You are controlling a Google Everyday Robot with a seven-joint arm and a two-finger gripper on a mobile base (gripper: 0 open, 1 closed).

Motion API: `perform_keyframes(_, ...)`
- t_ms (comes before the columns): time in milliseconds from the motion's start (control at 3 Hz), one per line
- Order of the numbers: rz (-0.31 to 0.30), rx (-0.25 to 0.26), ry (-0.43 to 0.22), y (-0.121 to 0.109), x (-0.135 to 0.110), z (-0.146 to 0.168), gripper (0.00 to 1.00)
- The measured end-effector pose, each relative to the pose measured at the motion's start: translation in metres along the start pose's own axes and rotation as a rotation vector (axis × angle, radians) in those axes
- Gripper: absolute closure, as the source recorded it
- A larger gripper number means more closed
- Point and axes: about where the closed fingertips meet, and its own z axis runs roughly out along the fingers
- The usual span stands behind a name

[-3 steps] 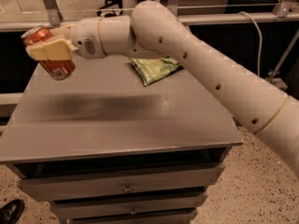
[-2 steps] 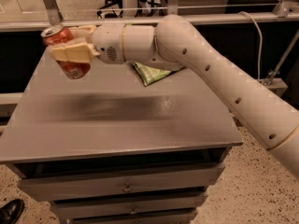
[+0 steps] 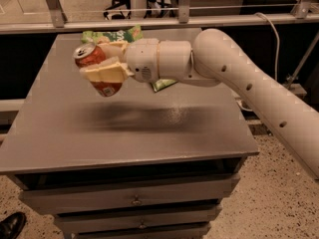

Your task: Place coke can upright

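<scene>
Camera view: gripper clamped on the coke can has swung in from past the left edge and now hangs above the desk, near a green bag. The can is tilted and airborne, so it likely needs righting and lowering.

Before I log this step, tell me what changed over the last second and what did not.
The gripper, shut on the coke can, swung rightward in the picture, from over the far left corner of the table to further in above its top. The can stayed gripped, tilted and off the surface; nothing was let go. The green snack bag kept its place at the far side.
</scene>
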Motion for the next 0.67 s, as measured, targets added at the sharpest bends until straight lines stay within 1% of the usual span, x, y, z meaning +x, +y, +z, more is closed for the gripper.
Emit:
perform_keyframes(333,0.04,0.026,0.01,0.008,0.025,-0.023,1.0)
perform_keyframes(667,0.078,0.04,0.005,0.016,0.041,-0.034,1.0)
